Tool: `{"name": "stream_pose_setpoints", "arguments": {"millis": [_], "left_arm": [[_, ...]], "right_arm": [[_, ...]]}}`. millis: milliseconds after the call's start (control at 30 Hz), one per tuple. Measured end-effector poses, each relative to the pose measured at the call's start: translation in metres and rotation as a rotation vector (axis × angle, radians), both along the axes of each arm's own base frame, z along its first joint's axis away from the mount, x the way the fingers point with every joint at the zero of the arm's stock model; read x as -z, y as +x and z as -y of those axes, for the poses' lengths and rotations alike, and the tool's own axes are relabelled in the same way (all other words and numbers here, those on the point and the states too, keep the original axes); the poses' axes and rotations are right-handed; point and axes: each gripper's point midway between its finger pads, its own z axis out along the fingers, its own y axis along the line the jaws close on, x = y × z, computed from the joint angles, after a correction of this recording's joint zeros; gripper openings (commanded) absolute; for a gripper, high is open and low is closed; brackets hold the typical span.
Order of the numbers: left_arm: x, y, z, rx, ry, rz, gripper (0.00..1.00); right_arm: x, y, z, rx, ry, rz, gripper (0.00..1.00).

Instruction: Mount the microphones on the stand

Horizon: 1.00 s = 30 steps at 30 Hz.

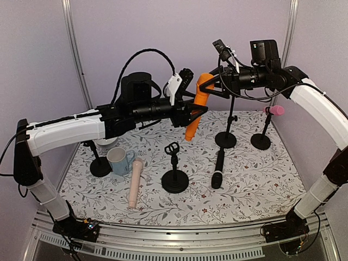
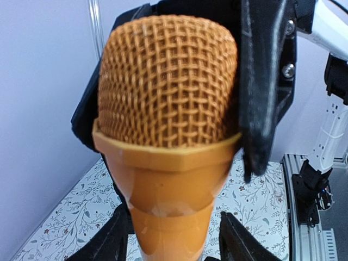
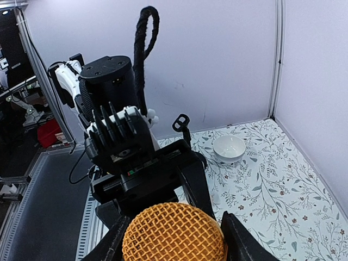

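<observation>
Item: orange microphone (image 1: 193,125), aloft. My right gripper (image 3: 174,239) clamped on its mesh head; my left gripper (image 2: 174,236) slightly parted around the handle.

Microphone (image 1: 134,182) on table (image 1: 261,179), between mug (image 1: 119,161) at left and stand (image 1: 174,176)
</observation>
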Motion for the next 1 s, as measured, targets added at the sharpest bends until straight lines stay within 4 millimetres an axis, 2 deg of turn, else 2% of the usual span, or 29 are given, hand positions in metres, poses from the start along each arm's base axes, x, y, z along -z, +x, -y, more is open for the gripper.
{"name": "stream_pose_setpoints", "arguments": {"millis": [400, 600, 933, 1000], "left_arm": [[0.0, 0.002, 0.0, -0.025, 0.002, 0.006, 0.64], [0.001, 0.005, 0.0, -0.046, 0.006, 0.013, 0.68], [0.008, 0.011, 0.003, -0.066, 0.028, 0.035, 0.43], [0.008, 0.01, 0.003, -0.061, 0.028, 0.044, 0.37]], "right_arm": [[-0.021, -0.001, 0.012, 0.037, 0.035, 0.044, 0.25], [-0.024, -0.003, 0.013, 0.031, 0.046, 0.037, 0.25], [-0.035, -0.01, 0.018, 0.026, 0.065, 0.067, 0.25], [-0.036, -0.011, 0.018, 0.027, 0.068, 0.073, 0.31]]}}
